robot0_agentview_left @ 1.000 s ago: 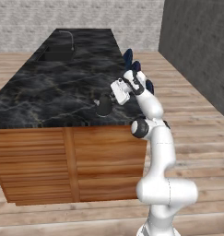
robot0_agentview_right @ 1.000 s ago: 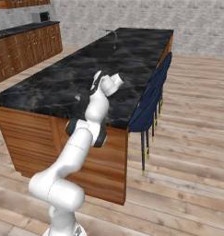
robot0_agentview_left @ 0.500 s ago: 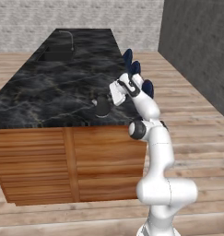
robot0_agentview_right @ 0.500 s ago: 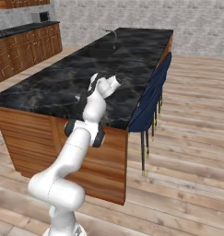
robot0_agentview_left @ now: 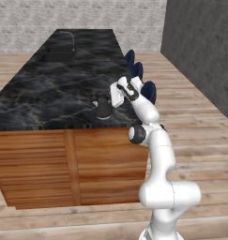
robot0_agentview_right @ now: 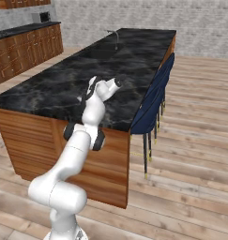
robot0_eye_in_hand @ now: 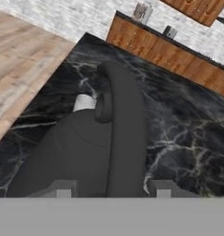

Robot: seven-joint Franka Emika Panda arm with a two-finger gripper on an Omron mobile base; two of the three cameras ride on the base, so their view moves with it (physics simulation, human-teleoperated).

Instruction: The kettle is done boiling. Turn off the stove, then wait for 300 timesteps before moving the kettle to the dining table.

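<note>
The dark dome-shaped kettle (robot0_agentview_left: pixel 104 109) stands upright on the black marble dining table (robot0_agentview_left: pixel 45 93), close to its near edge. In the hand view the kettle (robot0_eye_in_hand: pixel 72 152) sits right under the hand, on the dining table (robot0_eye_in_hand: pixel 187 129). Its arched handle (robot0_eye_in_hand: pixel 125 133) runs up between my two fingertips (robot0_eye_in_hand: pixel 162 189). My gripper (robot0_eye_in_hand: pixel 112 190) is open, straddling the handle with a gap on the left side. From the left base view the gripper (robot0_agentview_left: pixel 110 100) is at the kettle's right side. The right base view has the hand (robot0_agentview_right: pixel 103 89) over the dining table (robot0_agentview_right: pixel 134 61). The stove is out of view.
A sink with a curved faucet (robot0_agentview_left: pixel 68 40) is set in the table's far end. Blue chairs (robot0_agentview_right: pixel 155 98) line the table's right side. Wooden wall cabinets (robot0_agentview_right: pixel 21 54) stand beyond the table to the left. A dark wall (robot0_agentview_left: pixel 200 47) rises at the right.
The jaws were shut on the kettle's handle and have opened. The hand sank slightly toward the table, and the kettle now rests there.
</note>
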